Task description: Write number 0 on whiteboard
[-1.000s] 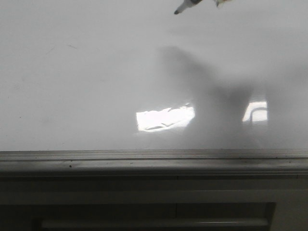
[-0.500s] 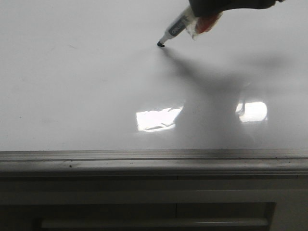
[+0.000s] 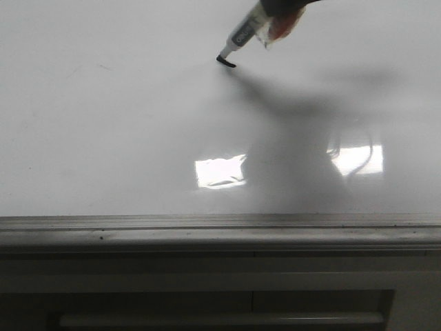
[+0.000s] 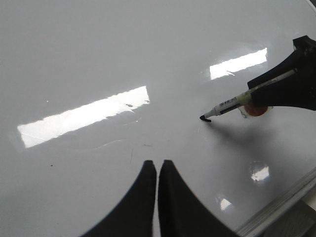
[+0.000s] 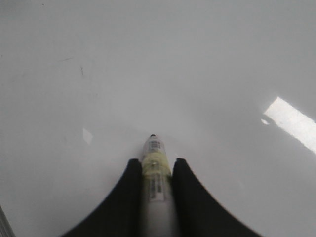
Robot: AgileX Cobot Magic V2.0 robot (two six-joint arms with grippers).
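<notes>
On the large glossy white whiteboard [image 3: 103, 138], framed along its near edge by grey metal, a short black marker stroke [image 3: 226, 62] is seen, the first part of the number 0. A white-barrelled black-tipped marker [image 3: 242, 36] is clamped between the black fingers of the right gripper [image 5: 156, 170], tip touching the stroke. The left gripper [image 4: 157, 170] is held above bare board, fingers pressed together, nothing between them.

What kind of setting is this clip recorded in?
Probably an indoor lab or office workbench. A glossy whiteboard lies flat with a grey frame edge, ceiling lights reflect off it, and the right tool holds a marker starting a black stroke.
</notes>
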